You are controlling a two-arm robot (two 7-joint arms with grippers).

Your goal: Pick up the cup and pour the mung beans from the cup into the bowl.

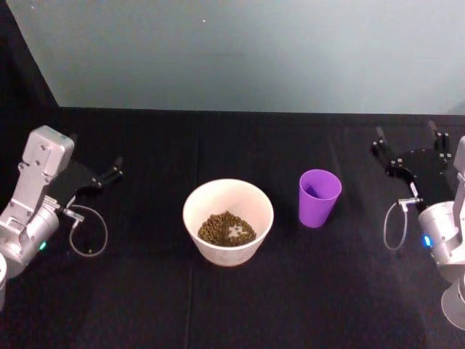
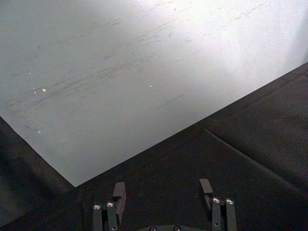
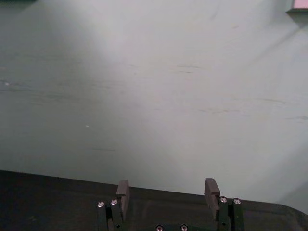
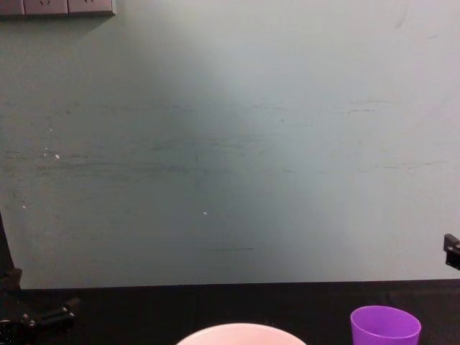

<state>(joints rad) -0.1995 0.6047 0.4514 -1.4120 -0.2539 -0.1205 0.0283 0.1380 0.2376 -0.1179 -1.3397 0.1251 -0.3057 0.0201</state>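
Note:
The purple cup stands upright on the black table, just right of the bowl. Its inside looks bare purple. The mung beans lie in a heap at the bottom of the pale bowl. In the chest view the cup and the bowl's rim show at the lower edge. My left gripper rests open at the far left, well away from the bowl. At the far right my right gripper is open, a short way from the cup. The left wrist view shows the left gripper empty, and the right wrist view shows the right gripper empty.
A black cloth covers the table, with a pale green wall along its back edge. A cable loop hangs by each wrist. Open cloth lies in front of the bowl and the cup.

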